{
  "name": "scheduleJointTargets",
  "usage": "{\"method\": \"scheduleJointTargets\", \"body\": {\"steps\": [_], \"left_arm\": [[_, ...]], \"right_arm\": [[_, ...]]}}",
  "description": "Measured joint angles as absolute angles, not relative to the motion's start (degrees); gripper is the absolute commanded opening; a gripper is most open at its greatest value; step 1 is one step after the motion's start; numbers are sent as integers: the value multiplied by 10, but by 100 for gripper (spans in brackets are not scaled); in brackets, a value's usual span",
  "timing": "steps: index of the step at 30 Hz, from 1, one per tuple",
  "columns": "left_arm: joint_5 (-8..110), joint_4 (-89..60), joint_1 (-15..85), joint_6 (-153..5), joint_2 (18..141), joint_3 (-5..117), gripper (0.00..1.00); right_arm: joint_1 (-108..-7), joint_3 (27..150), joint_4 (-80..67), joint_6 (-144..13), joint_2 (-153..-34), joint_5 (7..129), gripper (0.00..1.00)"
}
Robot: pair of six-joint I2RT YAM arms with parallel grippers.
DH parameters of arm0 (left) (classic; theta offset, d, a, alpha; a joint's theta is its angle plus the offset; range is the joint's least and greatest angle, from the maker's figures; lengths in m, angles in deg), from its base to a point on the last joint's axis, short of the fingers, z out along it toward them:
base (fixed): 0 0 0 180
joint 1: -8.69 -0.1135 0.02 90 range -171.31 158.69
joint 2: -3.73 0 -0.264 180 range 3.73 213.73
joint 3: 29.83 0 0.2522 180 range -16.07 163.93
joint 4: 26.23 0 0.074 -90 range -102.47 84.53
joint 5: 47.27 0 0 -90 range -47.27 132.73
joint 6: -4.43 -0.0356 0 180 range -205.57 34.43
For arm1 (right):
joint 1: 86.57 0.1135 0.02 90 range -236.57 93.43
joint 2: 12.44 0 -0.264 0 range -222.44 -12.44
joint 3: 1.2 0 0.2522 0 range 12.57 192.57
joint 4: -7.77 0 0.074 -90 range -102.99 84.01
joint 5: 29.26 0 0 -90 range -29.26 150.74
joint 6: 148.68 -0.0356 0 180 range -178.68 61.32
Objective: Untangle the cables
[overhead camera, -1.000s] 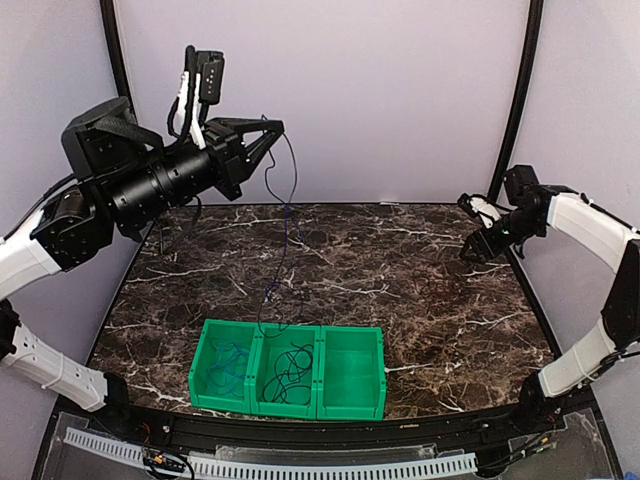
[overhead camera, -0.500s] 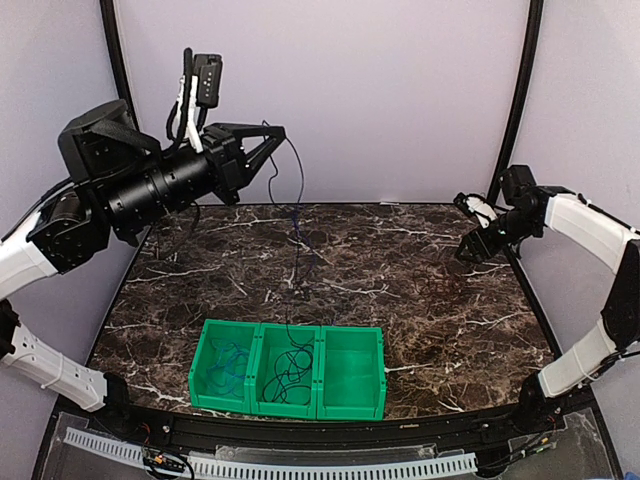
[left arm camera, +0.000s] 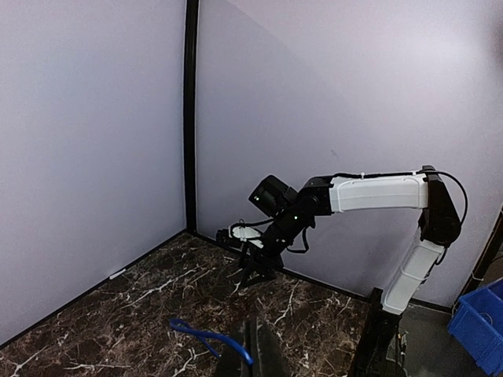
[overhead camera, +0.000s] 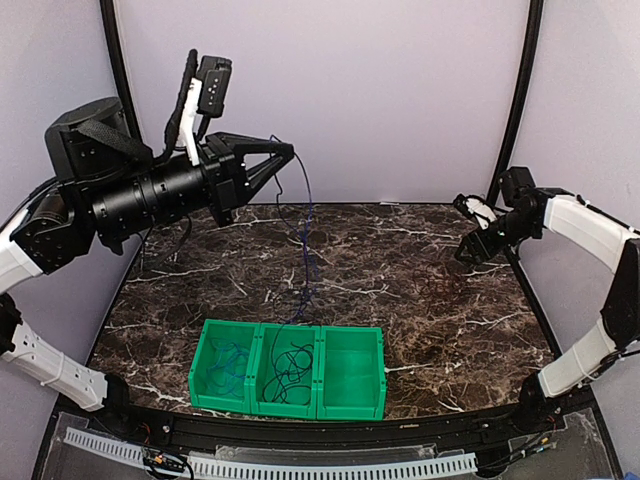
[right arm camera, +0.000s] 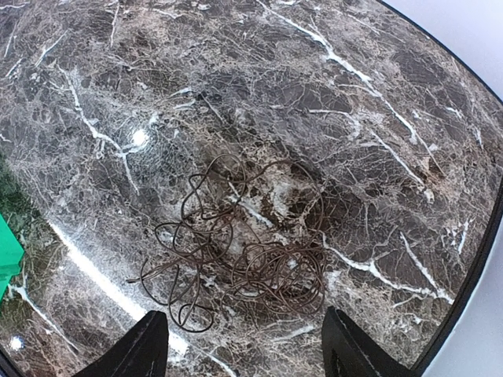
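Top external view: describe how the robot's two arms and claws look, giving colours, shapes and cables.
The left arm has white shell segments and a thick black cylindrical forearm; the black left claw tapers to a wedge, under a white bracket carrying a small black camera. The right arm is white with black joints, a thin black cable looping at its elbow, and a black right claw.

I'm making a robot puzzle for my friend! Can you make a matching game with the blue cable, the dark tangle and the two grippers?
Things:
1. blue cable
2. dark tangle
3. left gripper
4. right gripper

States:
A. open
B. hanging down in the air
C. shut tight
D. lying on the table

Pairs: 1-B, 2-D, 3-C, 4-A
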State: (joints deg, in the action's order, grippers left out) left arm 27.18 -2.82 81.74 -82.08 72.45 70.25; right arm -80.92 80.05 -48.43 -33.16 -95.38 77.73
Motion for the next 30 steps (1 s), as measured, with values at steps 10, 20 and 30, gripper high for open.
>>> {"method": "scheduleJointTargets", "body": {"steps": [10, 20, 30], "left_arm": [[261, 11, 837, -802, 709, 697, 0], [257, 17, 844, -820, 701, 751, 0], [257, 58, 849, -818, 706, 788, 0]], "right_arm": [[-808, 796, -480, -335, -962, 781, 69], [-807, 792, -478, -337, -962, 781, 69], [-807, 774, -471, -338, -962, 781, 69]]}}
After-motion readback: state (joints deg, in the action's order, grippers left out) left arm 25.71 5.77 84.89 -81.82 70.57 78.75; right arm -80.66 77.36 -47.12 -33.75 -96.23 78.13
